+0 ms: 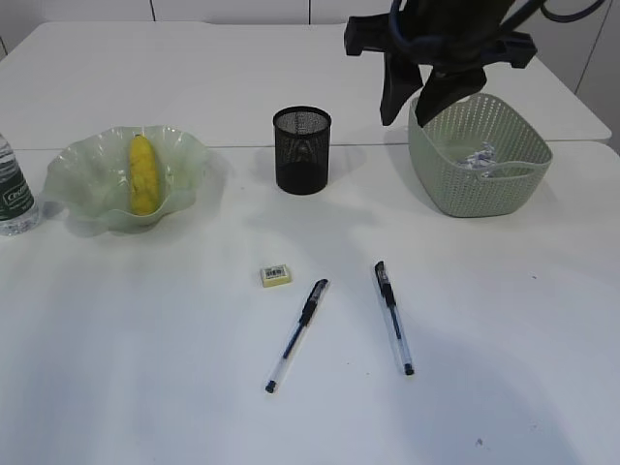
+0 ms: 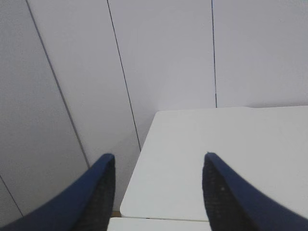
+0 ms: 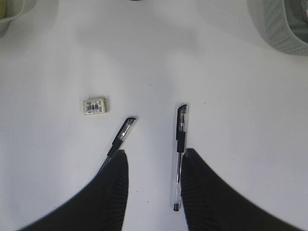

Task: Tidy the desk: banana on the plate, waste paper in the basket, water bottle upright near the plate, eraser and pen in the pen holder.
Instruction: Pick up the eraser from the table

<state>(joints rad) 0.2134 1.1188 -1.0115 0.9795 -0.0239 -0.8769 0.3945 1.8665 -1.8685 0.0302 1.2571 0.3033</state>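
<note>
Eraser beside two pens on desk, nothing blocking them, both arms' jaws apart, empty

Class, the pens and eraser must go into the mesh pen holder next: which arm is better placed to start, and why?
Probably the right. The right claw hangs open over the desk, one pen between its fingers and the eraser nearby. The left claw faces the wall, past the desk's edge.
</note>
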